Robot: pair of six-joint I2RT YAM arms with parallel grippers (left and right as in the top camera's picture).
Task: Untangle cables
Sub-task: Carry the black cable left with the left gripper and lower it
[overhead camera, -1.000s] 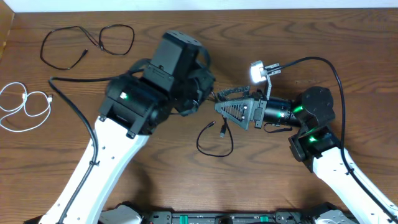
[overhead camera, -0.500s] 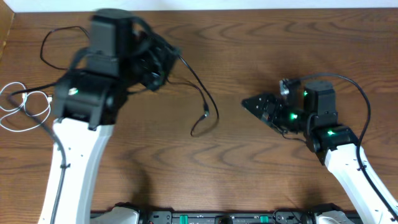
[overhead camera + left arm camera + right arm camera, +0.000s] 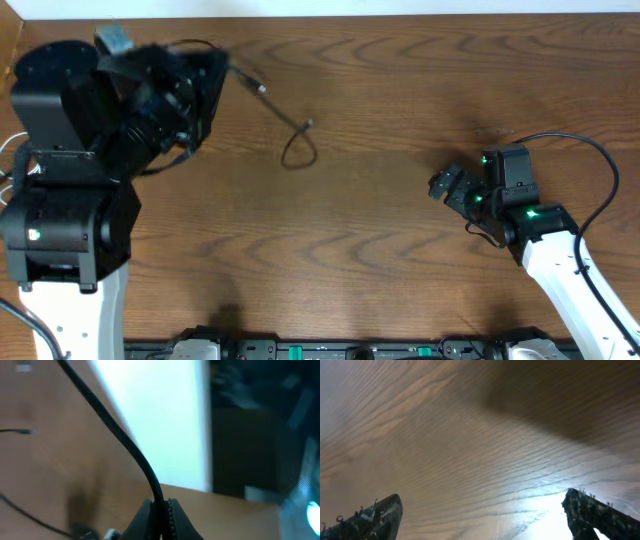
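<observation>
My left gripper [image 3: 222, 72] is at the far left of the table, shut on a thin black cable [image 3: 297, 150]. The cable trails right from the jaws, past a plug, to a small loop in the air. In the left wrist view the fingers [image 3: 161, 510] pinch this cable [image 3: 120, 440], which runs up and to the left. My right gripper [image 3: 443, 187] is at the right side, open and empty over bare wood [image 3: 482, 505]. A bit of the second black cable [image 3: 195, 43] shows behind the left gripper. The white cable is almost wholly hidden under the left arm.
The left arm's large black body [image 3: 65, 200] covers the left part of the table. The right arm's thick black wire [image 3: 560, 142] arcs over its wrist. The table's far edge meets a white wall [image 3: 400, 8].
The left arm has swung from the centre to the far left, dragging the black cable with it. The right gripper has drawn back to the right, away from the cable.
</observation>
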